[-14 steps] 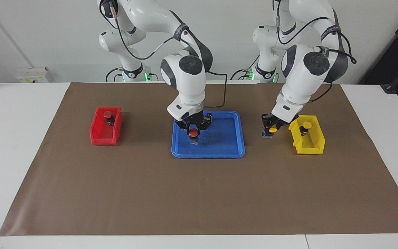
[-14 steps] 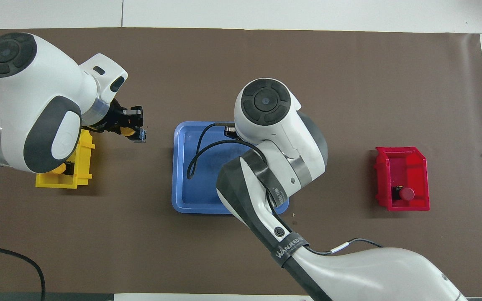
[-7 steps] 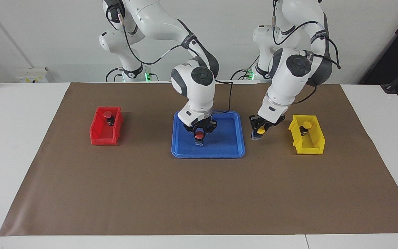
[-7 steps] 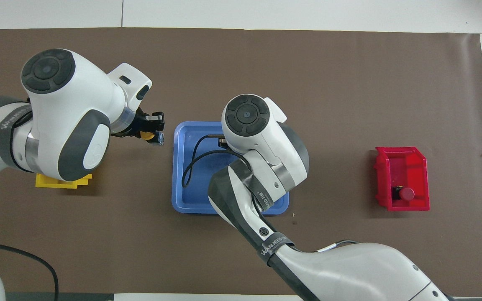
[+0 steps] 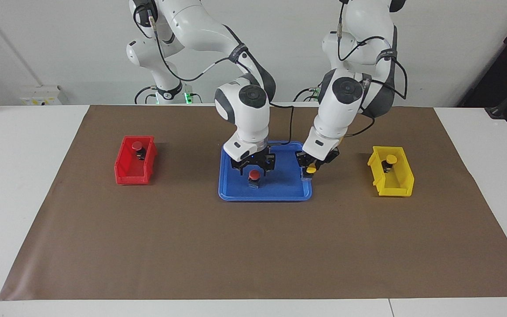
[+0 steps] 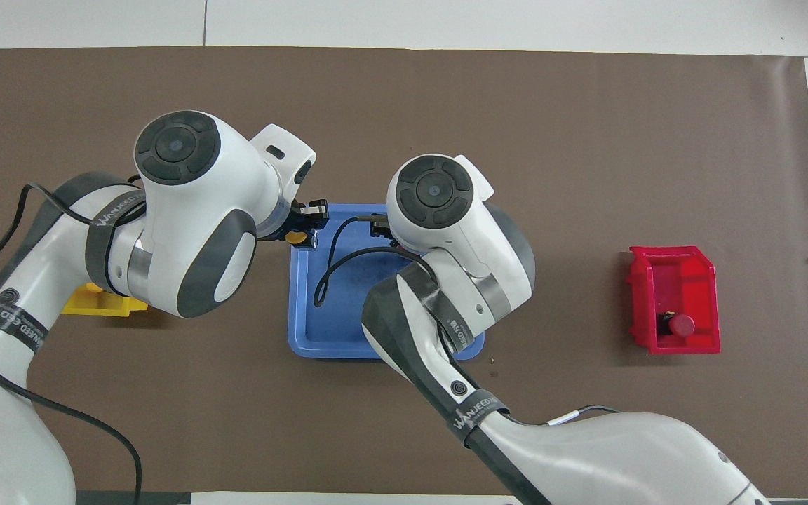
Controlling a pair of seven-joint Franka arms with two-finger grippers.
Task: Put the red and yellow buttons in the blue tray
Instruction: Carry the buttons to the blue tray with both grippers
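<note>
One red button stands upright on the floor of the blue tray, roughly mid-tray, on its dark base. Directly above it hangs the right gripper, fingers spread to either side and clear of the cap, so the button sits free. At the tray's edge toward the left arm's end of the table, the left gripper hangs over the rim with its fingers pinched on a yellow button, which is tilted in the grasp and up off the surface; from above, the yellow cap shows just at the tray's corner farther from the robots. The two grippers are near each other over the tray but apart. From overhead the right arm's bulky wrist covers much of the tray's middle and hides the red button entirely, and a black cable loops across the blue floor. Out toward the right arm's end of the table sits a red bin with a second red button standing in its end nearer the robots. Toward the left arm's end sits a yellow bin holding a second yellow button, likewise in the end nearer the robots; overhead, the left arm's elbow covers most of that bin. Everything rests on a brown mat spread over the white table.
</note>
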